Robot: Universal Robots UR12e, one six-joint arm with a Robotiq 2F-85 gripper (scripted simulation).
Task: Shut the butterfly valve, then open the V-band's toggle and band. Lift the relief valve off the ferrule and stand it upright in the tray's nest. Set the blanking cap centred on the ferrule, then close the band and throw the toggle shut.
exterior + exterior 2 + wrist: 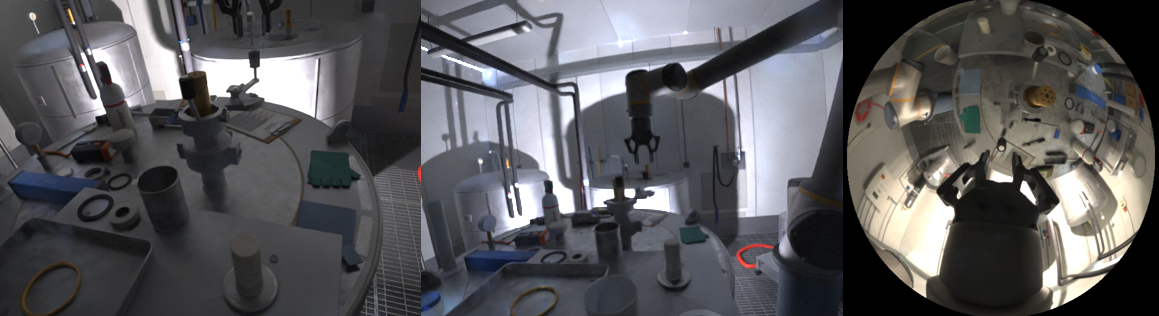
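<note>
The butterfly valve's black-knobbed handle [253,59] [1001,145] stands upright at the far side of the tank top, and my gripper [251,29] [641,159] [1000,160] hangs open and empty some way above it. The brass relief valve [200,89] [1041,96] [619,188] stands upright on the grey ferrule body [208,143] at the centre. A second black-knobbed lever [187,89] leans against the valve's near side. The blanking cap [249,268] [673,264] [984,25] stands on the front plate. The tray [64,268] lies front left with a yellow ring [51,288] in it.
A clipboard [264,123] lies just under the handle. A steel cup [162,196], gaskets [95,206], a blue box [51,185] and a spray bottle [115,102] crowd the left. Green gloves [329,168] lie right, near the tank's rim.
</note>
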